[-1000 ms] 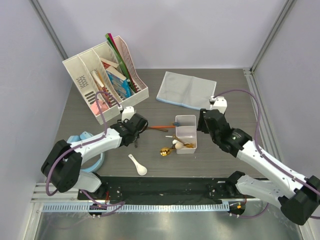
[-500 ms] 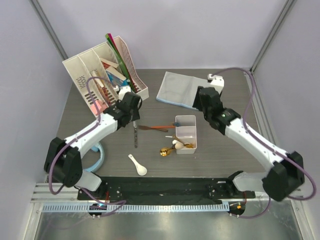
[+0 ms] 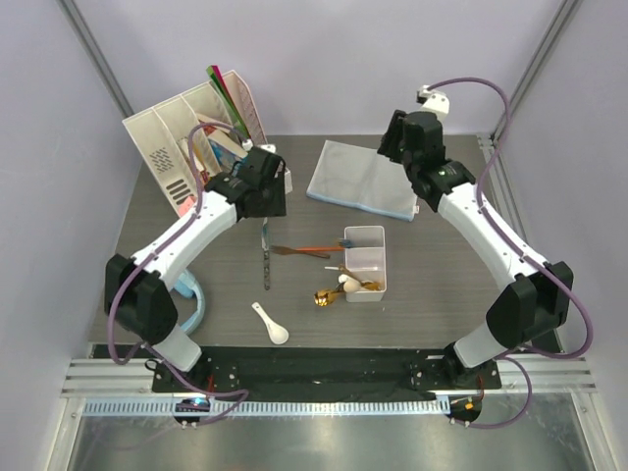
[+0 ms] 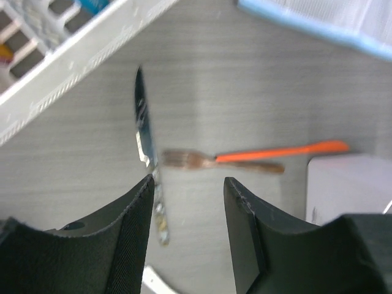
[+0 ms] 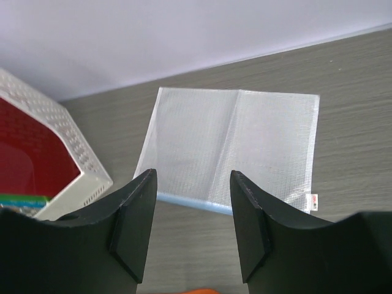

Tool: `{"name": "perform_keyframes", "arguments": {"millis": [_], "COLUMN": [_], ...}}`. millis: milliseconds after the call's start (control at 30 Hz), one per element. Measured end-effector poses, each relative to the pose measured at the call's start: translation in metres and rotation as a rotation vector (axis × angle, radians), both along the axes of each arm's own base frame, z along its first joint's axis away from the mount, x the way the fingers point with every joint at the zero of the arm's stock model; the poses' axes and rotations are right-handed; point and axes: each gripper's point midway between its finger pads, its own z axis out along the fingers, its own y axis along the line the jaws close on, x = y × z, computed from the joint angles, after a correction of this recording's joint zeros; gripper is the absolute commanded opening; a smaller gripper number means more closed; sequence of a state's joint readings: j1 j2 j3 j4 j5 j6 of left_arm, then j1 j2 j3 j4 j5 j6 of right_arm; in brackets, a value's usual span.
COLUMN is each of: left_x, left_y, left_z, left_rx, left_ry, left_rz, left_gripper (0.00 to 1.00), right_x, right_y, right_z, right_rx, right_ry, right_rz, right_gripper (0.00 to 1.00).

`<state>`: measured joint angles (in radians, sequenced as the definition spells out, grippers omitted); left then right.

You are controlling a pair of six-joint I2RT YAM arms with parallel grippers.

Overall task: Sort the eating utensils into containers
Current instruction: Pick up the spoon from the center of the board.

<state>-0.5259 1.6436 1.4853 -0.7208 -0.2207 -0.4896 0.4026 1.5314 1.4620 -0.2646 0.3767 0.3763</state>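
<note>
Your left gripper [image 4: 188, 184] hangs open and empty over the knife [image 4: 146, 138] and fork [image 4: 184, 159] on the tabletop [image 4: 245, 79]. Your right gripper [image 5: 193, 176] is open and empty too, above the cloth [image 5: 233, 141]. The box [image 3: 365, 257] sits right of the fork, a gold spoon [image 3: 325, 296] lies at its near left corner, and a white spoon [image 3: 270, 324] lies nearer, to the left.

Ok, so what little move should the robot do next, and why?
Probably lower the left end effector onto the silver knife. Its jaws are open and empty, the knife lies loose on the table well below them, and it is not yet in the white box.
</note>
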Motion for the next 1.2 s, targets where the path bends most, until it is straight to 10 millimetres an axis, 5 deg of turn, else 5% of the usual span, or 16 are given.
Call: {"name": "perform_keyframes", "arguments": {"millis": [200, 333, 533, 633, 800, 933, 1200], "left_x": [-0.063, -0.085, -0.107, -0.122, -0.175, -0.208, -0.214], "left_y": [0.031, 0.034, 0.041, 0.048, 0.064, 0.068, 0.045], "left_z": [-0.002, -0.005, -0.018, -0.041, -0.077, -0.079, -0.109], "left_rx": [0.001, -0.009, 0.045, 0.090, 0.070, -0.026, -0.119], "left_ry": [0.095, 0.156, 0.254, 0.347, 0.516, 0.534, 0.615], "left_rz": [0.020, 0.053, 0.063, 0.059, 0.054, 0.046, 0.000], "left_gripper": [0.50, 0.51, 0.53, 0.57, 0.63, 0.63, 0.62], "right_x": [0.013, 0.007, -0.015, -0.020, -0.030, -0.034, -0.037], "right_y": [-0.051, -0.069, -0.073, -0.080, -0.080, -0.068, -0.050], "right_z": [-0.003, -0.009, -0.016, -0.008, -0.006, -0.023, -0.055], "right_rx": [0.103, 0.099, 0.143, 0.160, 0.172, 0.209, 0.248], "right_ry": [0.019, 0.030, 0.068, 0.055, 0.078, 0.155, 0.278], "right_rz": [-0.118, -0.153, -0.150, -0.166, -0.153, -0.111, -0.048], "right_gripper": [0.56, 0.56, 0.56, 0.56, 0.56, 0.56, 0.56]}}
